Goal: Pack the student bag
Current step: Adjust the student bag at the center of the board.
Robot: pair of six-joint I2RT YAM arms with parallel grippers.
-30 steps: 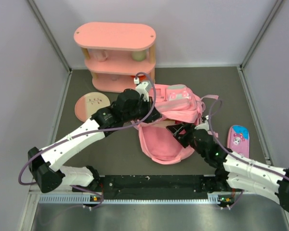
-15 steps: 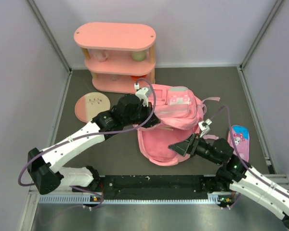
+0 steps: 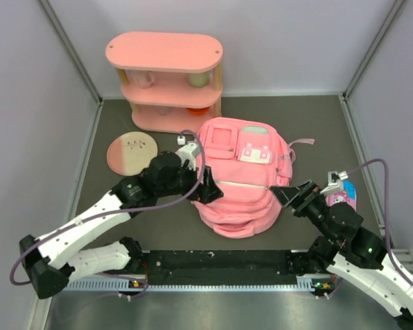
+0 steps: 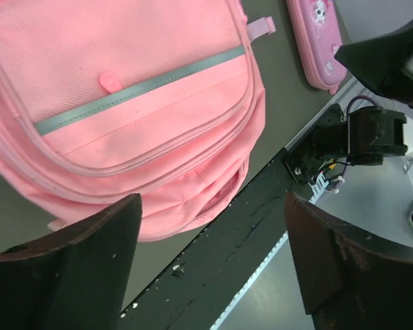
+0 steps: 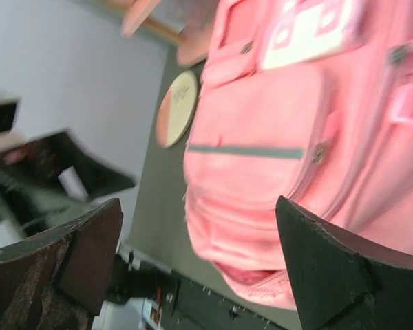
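Observation:
The student bag (image 3: pixel 241 180), a soft pink backpack with a grey zip strip and a white buckle flap, lies flat on the dark table, front side up. My left gripper (image 3: pixel 211 191) hovers open at its left edge, holding nothing. My right gripper (image 3: pixel 288 194) hovers open at its right edge, also holding nothing. In the left wrist view the bag (image 4: pixel 124 103) fills the upper left, beyond the spread gripper (image 4: pixel 213 265). The right wrist view shows the bag (image 5: pixel 282 137) ahead of the wide-open gripper (image 5: pixel 199 265).
A pink three-tier shelf (image 3: pixel 165 79) stands at the back left. A round pink disc (image 3: pixel 132 151) lies in front of it. A flat pink pencil case (image 3: pixel 343 196) lies right of the bag, partly behind my right arm. Grey walls close in both sides.
My left gripper has opened and let go of the bag's fabric, and the bag has dropped flat. My left gripper has drawn back towards the near edge, and my right gripper has moved up and out to the right.

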